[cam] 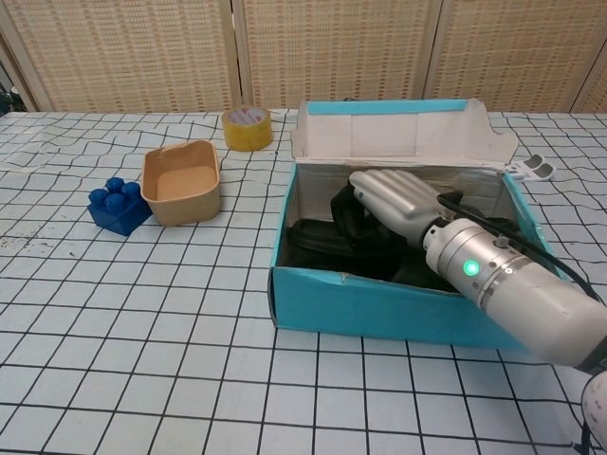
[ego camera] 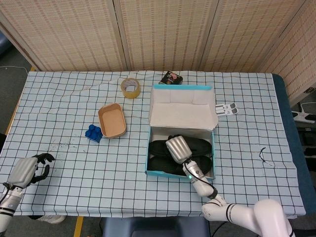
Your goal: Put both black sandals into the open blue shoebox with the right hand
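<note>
The open blue shoebox (ego camera: 147,159) (cam: 379,309) stands right of the table's middle, its lid (ego camera: 182,108) folded up at the back. Both black sandals lie inside it: one along the far side (ego camera: 158,146) (cam: 318,242), the other nearer the front wall (ego camera: 163,165). My right hand (ego camera: 177,148) (cam: 394,194) reaches down into the box, its fingers curled around the far sandal's strap. My left hand (ego camera: 27,170) rests at the table's front left corner with fingers curled in on nothing; the chest view does not show it.
Left of the box stand a tan tray (ego camera: 112,120) (cam: 180,180) and a blue block (ego camera: 93,133) (cam: 119,204). A tape roll (ego camera: 130,88) (cam: 247,127) and a small dark packet (ego camera: 171,78) lie behind. A white object (ego camera: 226,109) sits right of the lid.
</note>
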Controlling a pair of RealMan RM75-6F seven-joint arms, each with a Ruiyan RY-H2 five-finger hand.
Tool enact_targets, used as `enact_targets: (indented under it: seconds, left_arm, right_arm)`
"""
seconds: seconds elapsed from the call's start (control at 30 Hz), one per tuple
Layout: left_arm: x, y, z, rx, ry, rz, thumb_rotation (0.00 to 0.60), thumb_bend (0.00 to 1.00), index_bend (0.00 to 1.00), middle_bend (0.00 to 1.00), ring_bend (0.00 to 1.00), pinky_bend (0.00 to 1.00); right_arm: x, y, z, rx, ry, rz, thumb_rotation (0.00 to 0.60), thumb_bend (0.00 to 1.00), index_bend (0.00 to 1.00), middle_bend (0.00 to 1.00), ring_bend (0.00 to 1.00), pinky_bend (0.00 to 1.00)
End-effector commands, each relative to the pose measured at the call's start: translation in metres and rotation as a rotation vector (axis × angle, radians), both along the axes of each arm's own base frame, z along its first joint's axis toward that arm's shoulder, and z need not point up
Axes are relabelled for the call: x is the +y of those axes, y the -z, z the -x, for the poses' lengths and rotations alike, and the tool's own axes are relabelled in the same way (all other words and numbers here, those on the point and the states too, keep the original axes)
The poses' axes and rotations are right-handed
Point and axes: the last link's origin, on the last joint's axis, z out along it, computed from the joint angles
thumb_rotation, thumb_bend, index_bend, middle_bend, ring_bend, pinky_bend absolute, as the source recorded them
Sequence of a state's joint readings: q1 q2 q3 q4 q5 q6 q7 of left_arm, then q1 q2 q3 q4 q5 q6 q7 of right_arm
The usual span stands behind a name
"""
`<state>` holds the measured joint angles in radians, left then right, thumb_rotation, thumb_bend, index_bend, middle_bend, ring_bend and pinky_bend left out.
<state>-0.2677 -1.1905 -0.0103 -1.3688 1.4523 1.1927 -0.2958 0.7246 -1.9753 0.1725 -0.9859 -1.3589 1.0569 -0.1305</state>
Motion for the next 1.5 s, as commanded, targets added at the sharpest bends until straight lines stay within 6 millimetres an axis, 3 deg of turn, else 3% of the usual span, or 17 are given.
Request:
enact_targets:
  seconds: [0.03,0.27,0.43,0.63,0.77,0.87,0.9,1.0,1.1,1.3,1.5]
  left_arm:
    - [0.000,0.000,0.000,0.000,0.001,0.001,0.600,0.58,0.39,0.40,0.42,0.55]
    - [0.000,0.000,0.000,0.000,0.001,0.003,0.600,0.58,0.39,0.40,0.42,0.55]
    - [0.000,0.001,0.000,0.006,0.002,0.006,0.600,0.58,0.39,0.40,0.42,0.55]
    - [0.000,0.003,0.000,0.015,-0.001,0.010,0.600,0.58,0.39,0.40,0.42,0.55]
    - [0.000,0.003,0.000,0.015,-0.003,0.009,0.600,0.58,0.39,0.40,0.42,0.55]
    - [0.000,0.001,0.000,0.017,0.004,0.001,0.600,0.58,0.39,0.40,0.42,0.55]
    - [0.000,0.000,0.000,0.017,0.002,-0.009,0.600,0.58,0.39,0.40,0.42,0.55]
    - [-0.001,-0.001,0.000,0.022,0.004,-0.023,0.600,0.58,0.39,0.40,0.42,0.55]
    - [-0.002,-0.002,-0.002,0.026,0.014,-0.037,0.600,0.58,0.39,0.40,0.42,0.55]
    - [-0.005,0.000,-0.008,0.044,0.050,-0.050,0.600,0.58,0.39,0.40,0.42,0.55]
    - [-0.006,0.002,-0.009,0.055,0.058,-0.045,0.600,0.58,0.38,0.40,0.42,0.55]
  right_arm:
    - [-0.001,-0.002,-0.003,-0.023,-0.009,0.022,0.600,0.73,0.74,0.60,0.47,0.54]
    - [0.014,-0.027,-0.018,-0.176,-0.093,0.056,0.600,0.72,0.72,0.56,0.42,0.52]
    - [0.030,-0.057,-0.021,-0.248,-0.148,0.038,0.600,0.62,0.61,0.44,0.32,0.39]
    - [0.042,-0.102,-0.007,-0.250,-0.171,0.089,0.600,0.55,0.51,0.36,0.24,0.30]
    - [0.045,-0.112,0.000,-0.243,-0.172,0.109,0.600,0.53,0.49,0.36,0.23,0.29]
    - [0.052,-0.142,0.034,-0.168,-0.148,0.208,0.600,0.39,0.44,0.34,0.19,0.26]
    - [0.063,-0.167,0.080,-0.024,-0.066,0.323,0.600,0.33,0.43,0.33,0.17,0.24]
    - [0.083,-0.185,0.125,0.125,0.062,0.380,0.600,0.18,0.32,0.24,0.10,0.15]
    - [0.098,-0.194,0.158,0.200,0.185,0.364,0.600,0.13,0.25,0.15,0.04,0.12]
    - [0.110,-0.206,0.191,0.219,0.309,0.319,0.600,0.09,0.12,0.07,0.00,0.03]
    - [0.113,-0.211,0.187,0.166,0.275,0.333,0.600,0.08,0.11,0.06,0.00,0.01]
